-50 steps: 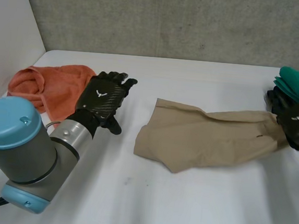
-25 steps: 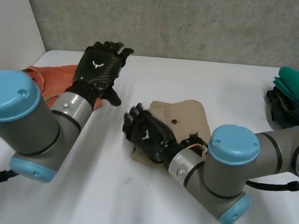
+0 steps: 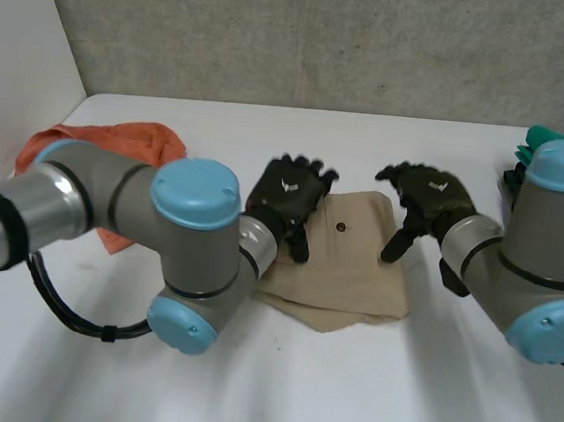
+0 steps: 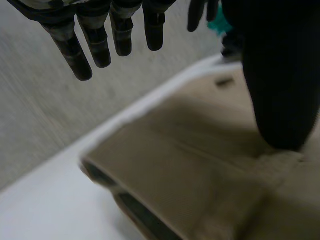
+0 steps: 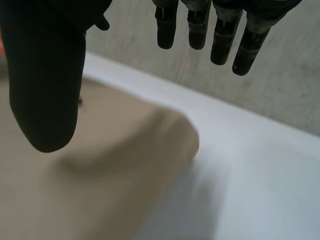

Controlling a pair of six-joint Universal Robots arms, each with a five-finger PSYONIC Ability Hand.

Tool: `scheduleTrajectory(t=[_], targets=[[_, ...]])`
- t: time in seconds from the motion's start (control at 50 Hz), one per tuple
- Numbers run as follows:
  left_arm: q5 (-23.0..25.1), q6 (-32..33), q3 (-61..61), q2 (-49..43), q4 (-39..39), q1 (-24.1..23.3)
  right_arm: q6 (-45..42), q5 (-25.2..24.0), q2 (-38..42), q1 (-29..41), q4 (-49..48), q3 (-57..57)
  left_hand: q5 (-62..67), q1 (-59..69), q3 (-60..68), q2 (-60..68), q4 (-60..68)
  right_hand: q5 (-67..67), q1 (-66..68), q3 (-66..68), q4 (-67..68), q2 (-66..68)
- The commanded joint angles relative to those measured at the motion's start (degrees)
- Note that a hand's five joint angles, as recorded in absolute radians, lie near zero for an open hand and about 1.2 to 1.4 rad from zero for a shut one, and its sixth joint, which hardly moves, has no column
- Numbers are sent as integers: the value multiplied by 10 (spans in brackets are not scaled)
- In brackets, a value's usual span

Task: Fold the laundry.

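Lying beneath left hand (image 3: 288,194) — beige cloth (image 3: 351,266)

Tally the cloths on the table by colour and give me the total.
Orange cloth: 1
Beige cloth: 1
Green cloth: 1
Dark cloth, under the green one: 1
Total: 4

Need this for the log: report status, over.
Hands open: left hand over beige cloth, left edge; right hand over right edge. Cloth lies folded. Orange cloth apart.
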Motion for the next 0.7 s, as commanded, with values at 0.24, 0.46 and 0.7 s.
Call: scheduleTrajectory(t=[0.24,0.46,0.7], targets=[[-8,93,51,-59,-90,4,-130,8,140,8,66,-111,17,32,23,26,26,-33,-14,-22,-35,-25],[60,46,3,105,-92,25,-107,4,-23,5,-1,-10,9,23,14,18,18,-33,-14,-22,-35,-25],[348,-12,-156,292,-94,88,-128,-11,-105,60,-155,222,12,26,18,21,21,-33,-14,-22,-35,-25]])
